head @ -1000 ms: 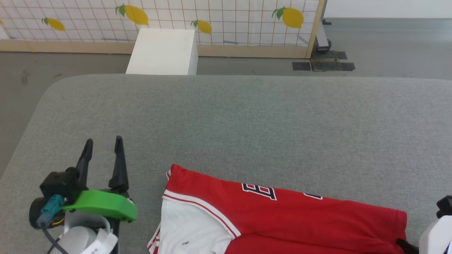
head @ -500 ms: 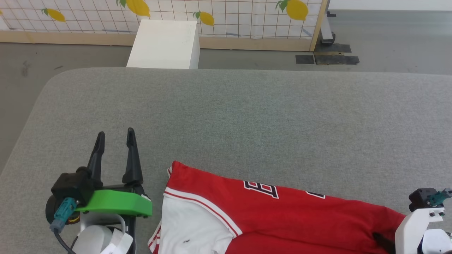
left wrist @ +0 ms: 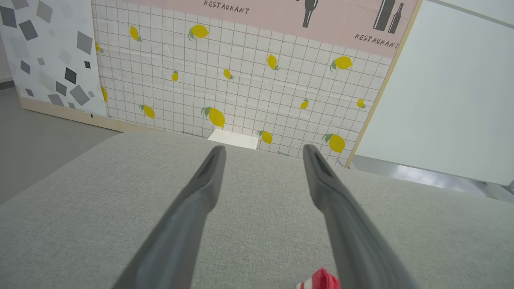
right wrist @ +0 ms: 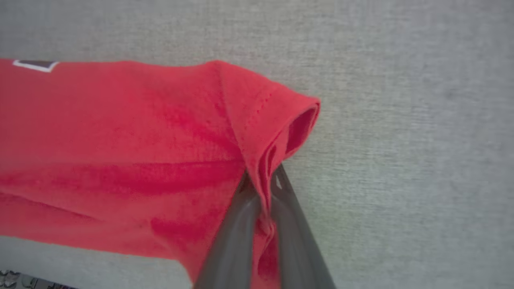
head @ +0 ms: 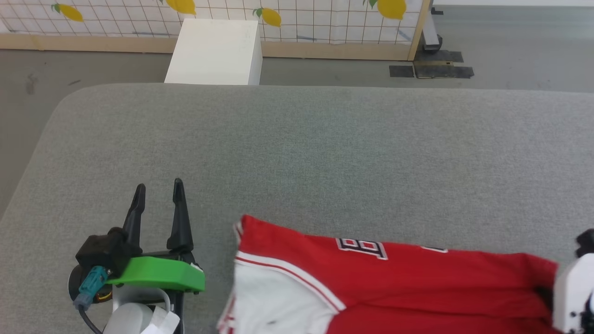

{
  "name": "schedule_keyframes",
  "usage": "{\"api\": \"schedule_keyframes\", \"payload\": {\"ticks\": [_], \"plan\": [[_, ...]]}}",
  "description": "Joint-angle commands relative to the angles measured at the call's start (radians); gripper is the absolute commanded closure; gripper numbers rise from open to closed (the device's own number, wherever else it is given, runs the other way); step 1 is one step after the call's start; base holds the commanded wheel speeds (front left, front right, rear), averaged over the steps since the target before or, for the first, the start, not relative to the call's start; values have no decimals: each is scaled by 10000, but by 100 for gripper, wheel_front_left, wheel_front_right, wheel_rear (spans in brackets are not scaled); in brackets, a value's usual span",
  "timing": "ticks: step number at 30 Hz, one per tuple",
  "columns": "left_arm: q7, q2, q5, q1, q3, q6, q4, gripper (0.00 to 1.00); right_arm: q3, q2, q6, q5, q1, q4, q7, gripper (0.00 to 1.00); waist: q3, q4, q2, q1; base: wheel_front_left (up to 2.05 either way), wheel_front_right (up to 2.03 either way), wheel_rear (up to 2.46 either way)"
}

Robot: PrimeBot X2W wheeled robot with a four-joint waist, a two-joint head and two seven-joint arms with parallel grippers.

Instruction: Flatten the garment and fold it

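Note:
The red T-shirt (head: 417, 273) lies across the near part of the grey cushion (head: 301, 153), its white sleeve (head: 278, 301) with red stripes at the left. In the right wrist view my right gripper (right wrist: 263, 176) is shut on a pinched fold of the shirt's red hem edge (right wrist: 277, 120), which is lifted and curled. Its pale wrist (head: 573, 292) shows at the lower right of the head view. My left gripper (head: 158, 190) stands open over bare cushion, left of the shirt, nothing between its fingers. A tip of the sleeve (left wrist: 321, 279) peeks into the left wrist view.
A white box (head: 213, 51) stands on the floor behind the cushion, before a lemon-patterned tiled panel (head: 301, 14). The cushion's rounded left corner (head: 60, 111) lies far left. Black floor mats (head: 431, 70) lie at the back right.
The shirt has been dragged to the right, with the right gripper holding its hem. The left gripper has edged right. The head camera has tilted down a little.

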Motion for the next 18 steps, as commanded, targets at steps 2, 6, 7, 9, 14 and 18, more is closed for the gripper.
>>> {"api": "schedule_keyframes", "payload": {"ticks": [2,6,7,9,14,18], "plan": [[-45,-69,100,13,18,-63,73,0,-541,-371,-23,-226,-334,236,39,100,78,-5,0,0,0,0,0],[-43,-85,230,-97,-44,-46,163,0,-1441,-798,-23,-695,-740,856,98,100,203,-5,0,0,0,0,0],[-43,-74,271,-124,-70,-37,194,0,-1658,-854,-23,-877,-832,1027,101,100,220,-6,0,0,0,0,0],[-41,-47,365,-179,-125,4,279,0,-2140,-915,-23,-1307,-1052,1457,122,100,254,-12,0,0,0,0,0],[27,41,560,-242,-265,83,467,0,-2496,-822,-23,-2032,-1345,1932,298,100,212,-27,0,0,0,0,0],[79,136,678,-199,-331,151,562,0,-1806,-980,-23,-2483,-1208,1607,931,100,55,-100,0,0,0,0,0]]}}
